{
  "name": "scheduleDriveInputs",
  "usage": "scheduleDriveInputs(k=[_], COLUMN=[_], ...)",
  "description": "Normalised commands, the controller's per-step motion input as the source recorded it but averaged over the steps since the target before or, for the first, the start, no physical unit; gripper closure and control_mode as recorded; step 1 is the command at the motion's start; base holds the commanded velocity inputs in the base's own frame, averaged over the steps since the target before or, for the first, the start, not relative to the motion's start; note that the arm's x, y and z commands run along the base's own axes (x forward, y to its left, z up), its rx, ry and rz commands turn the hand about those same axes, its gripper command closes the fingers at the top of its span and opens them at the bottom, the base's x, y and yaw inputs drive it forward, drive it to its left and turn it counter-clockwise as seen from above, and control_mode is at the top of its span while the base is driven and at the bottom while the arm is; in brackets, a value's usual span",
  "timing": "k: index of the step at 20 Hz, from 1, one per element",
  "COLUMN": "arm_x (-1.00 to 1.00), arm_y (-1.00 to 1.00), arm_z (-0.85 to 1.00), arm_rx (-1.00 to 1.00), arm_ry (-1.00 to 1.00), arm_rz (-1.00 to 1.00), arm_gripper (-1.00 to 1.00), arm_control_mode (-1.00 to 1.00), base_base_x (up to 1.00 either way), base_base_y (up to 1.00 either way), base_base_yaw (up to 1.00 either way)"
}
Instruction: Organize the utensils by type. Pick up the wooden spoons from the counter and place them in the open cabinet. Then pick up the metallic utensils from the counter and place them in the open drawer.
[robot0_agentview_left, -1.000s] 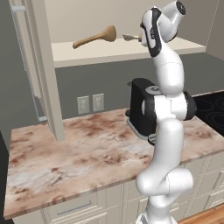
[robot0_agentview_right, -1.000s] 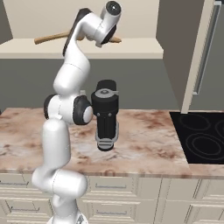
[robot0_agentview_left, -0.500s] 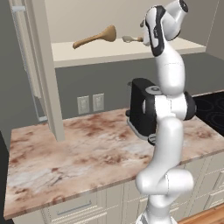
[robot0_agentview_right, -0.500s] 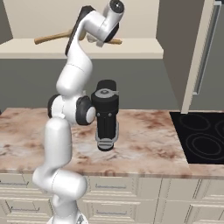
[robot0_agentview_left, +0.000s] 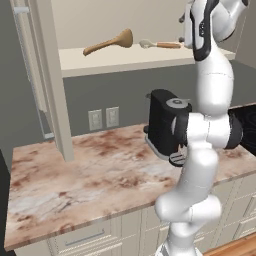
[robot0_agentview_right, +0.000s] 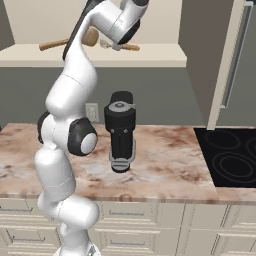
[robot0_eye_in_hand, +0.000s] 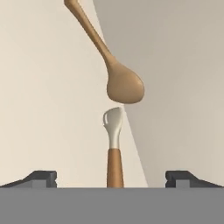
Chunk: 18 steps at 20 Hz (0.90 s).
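Hand wide open, empty, drawn slightly back from the cabinet shelf since a second ago. Small pale-bowled spoon lies released there, just right of larger tan spoon. Wooden spoons done; metal utensils likely next.

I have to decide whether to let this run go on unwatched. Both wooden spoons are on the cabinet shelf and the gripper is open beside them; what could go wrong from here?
1. The small spoon lies between the open gripper's fingers; pulling back crookedly could drag it off the shelf.
2. Its bowl nearly meets the large spoon, so a nudge may shift both.
3. The arm's elbow hangs clear of the black appliance but could knock it if swung toward it.
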Motion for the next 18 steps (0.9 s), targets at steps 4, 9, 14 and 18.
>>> scheduleDriveInputs(k=[4, 9, 14, 18], arm_x=[-1.0, -1.0, -1.0, -0.72], arm_y=[0.07, 0.21, 0.24, 0.01], arm_z=[-0.69, -0.54, -0.58, -0.65], arm_rx=[0.0, 0.0, 0.07, 0.23], arm_ry=[-0.08, 0.0, 0.0, 0.2], arm_rz=[-0.27, -0.39, -0.46, -0.47], arm_gripper=[-1.0, -1.0, -1.0, -1.0], arm_control_mode=[-1.0, -1.0, -1.0, -1.0], base_base_x=[0.0, 0.0, 0.0, 0.0], base_base_y=[0.0, 0.0, 0.0, 0.0], base_base_yaw=[0.0, 0.0, 0.0, 0.0])
